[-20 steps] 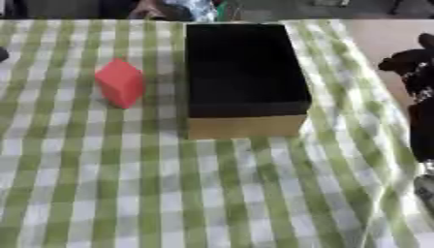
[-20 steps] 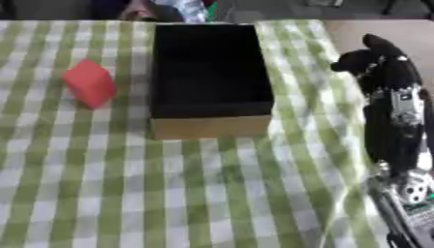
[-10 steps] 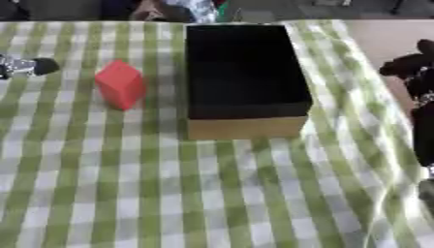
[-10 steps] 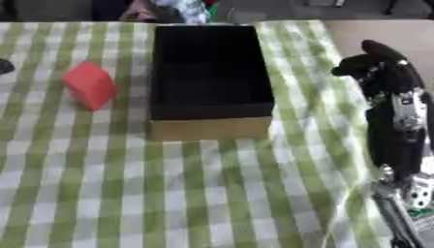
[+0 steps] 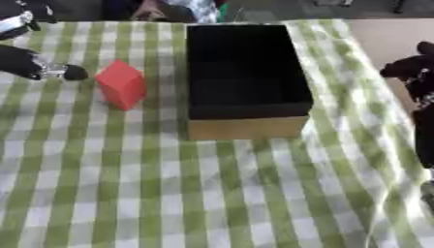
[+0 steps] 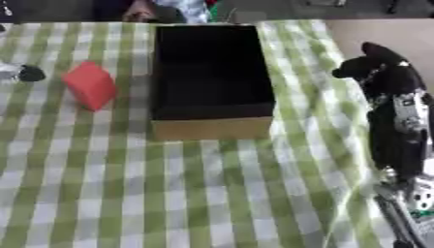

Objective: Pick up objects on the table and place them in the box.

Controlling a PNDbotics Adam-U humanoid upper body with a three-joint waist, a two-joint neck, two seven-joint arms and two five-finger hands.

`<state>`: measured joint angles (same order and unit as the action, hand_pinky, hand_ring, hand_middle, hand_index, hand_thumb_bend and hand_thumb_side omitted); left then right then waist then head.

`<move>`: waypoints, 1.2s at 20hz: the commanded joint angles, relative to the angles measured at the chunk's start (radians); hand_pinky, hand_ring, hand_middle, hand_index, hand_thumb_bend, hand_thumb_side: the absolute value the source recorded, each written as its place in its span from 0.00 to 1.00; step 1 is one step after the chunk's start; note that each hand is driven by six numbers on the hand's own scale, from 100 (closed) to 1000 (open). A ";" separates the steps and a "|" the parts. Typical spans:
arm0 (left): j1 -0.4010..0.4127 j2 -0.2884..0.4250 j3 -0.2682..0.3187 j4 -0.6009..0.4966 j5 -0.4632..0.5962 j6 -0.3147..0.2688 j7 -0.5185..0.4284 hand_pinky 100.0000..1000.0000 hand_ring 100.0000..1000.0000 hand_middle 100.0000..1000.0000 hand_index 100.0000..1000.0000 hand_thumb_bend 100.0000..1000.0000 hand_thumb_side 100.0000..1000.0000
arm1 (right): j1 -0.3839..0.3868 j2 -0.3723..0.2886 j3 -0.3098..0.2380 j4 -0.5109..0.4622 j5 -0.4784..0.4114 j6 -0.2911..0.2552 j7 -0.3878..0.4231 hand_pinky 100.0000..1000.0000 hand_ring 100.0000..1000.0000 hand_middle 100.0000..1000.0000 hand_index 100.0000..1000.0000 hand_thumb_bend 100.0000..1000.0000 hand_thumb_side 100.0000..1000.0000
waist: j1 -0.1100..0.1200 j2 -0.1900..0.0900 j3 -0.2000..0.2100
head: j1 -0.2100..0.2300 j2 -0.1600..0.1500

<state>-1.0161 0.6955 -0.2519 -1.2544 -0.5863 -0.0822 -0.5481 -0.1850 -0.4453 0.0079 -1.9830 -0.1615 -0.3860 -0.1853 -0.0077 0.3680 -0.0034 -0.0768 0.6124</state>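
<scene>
Tablecloth (image 5: 169,193), green-and-white checked, fills the near part of the view and carries nothing in its front stretch. Near the right edge the robot's right hand (image 6: 377,68) hangs over the cloth's border, holding nothing; its fingers look curled inward, dark against the tan surface beyond. It sits much as it did a second ago, so it seems idle.

Farther in, the open black box (image 5: 246,72) stands with its tan front wall (image 5: 246,128) facing the camera. Its inside is dark, and nothing can be made out in it.

Left of the box and a little apart from it, the red block (image 5: 121,85) stands on the cloth, unmoved across the last second.

The change is at the far left. The left hand (image 5: 30,65) has come in from the left edge (a second ago it barely showed in the left eye view) and a dark fingertip (image 5: 74,72) now sits just beside the block, not yet touching as far as I can tell. Its fingers are spread, though most of the hand is cut off.

I judge this to be the reach for the block, with grasp, lift and carry rightward over the box's wall all ahead.
</scene>
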 commanded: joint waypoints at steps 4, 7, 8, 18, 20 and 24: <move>-0.045 -0.010 -0.011 0.008 -0.007 0.067 -0.109 0.81 0.90 0.93 0.99 0.99 0.89 | -0.009 -0.010 0.000 -0.017 -0.005 0.011 0.002 0.82 0.63 0.59 0.81 0.00 0.87 | 0.021 -0.012 -0.006 | 0.007 -0.003; -0.051 -0.018 -0.020 0.010 -0.040 0.077 -0.154 0.79 0.89 0.89 0.98 1.00 0.94 | -0.010 -0.009 0.000 -0.017 -0.006 0.015 0.003 0.82 0.63 0.59 0.80 0.00 0.87 | 0.023 -0.014 -0.007 | 0.009 -0.001; -0.052 -0.020 -0.022 0.010 -0.052 0.077 -0.166 0.79 0.88 0.88 0.98 1.00 0.94 | -0.009 -0.009 0.000 -0.017 -0.006 0.016 0.004 0.82 0.63 0.59 0.80 0.00 0.87 | 0.024 -0.015 -0.008 | 0.009 0.000; -0.061 -0.047 -0.035 0.040 -0.103 0.073 -0.236 0.75 0.87 0.79 1.00 1.00 0.99 | -0.009 -0.003 -0.002 -0.017 -0.002 0.025 0.003 0.82 0.63 0.58 0.80 0.00 0.87 | 0.030 -0.021 -0.014 | 0.014 0.007; -0.063 -0.053 -0.038 0.050 -0.124 0.074 -0.238 0.74 0.87 0.79 1.00 1.00 1.00 | -0.009 -0.002 -0.002 -0.017 -0.002 0.027 0.003 0.82 0.63 0.58 0.79 0.00 0.87 | 0.032 -0.021 -0.015 | 0.016 0.008; -0.068 -0.071 -0.036 0.084 -0.177 0.077 -0.233 0.72 0.86 0.79 1.00 1.00 1.00 | -0.011 0.001 0.000 -0.017 -0.003 0.031 0.005 0.82 0.63 0.58 0.79 0.00 0.87 | 0.037 -0.021 -0.020 | 0.022 0.009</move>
<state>-1.0581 0.6128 -0.2910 -1.1707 -0.7455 -0.0076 -0.7820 -0.1860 -0.4350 0.0128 -1.9830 -0.1630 -0.3578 -0.1793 0.0149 0.3680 -0.0225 -0.0597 0.6146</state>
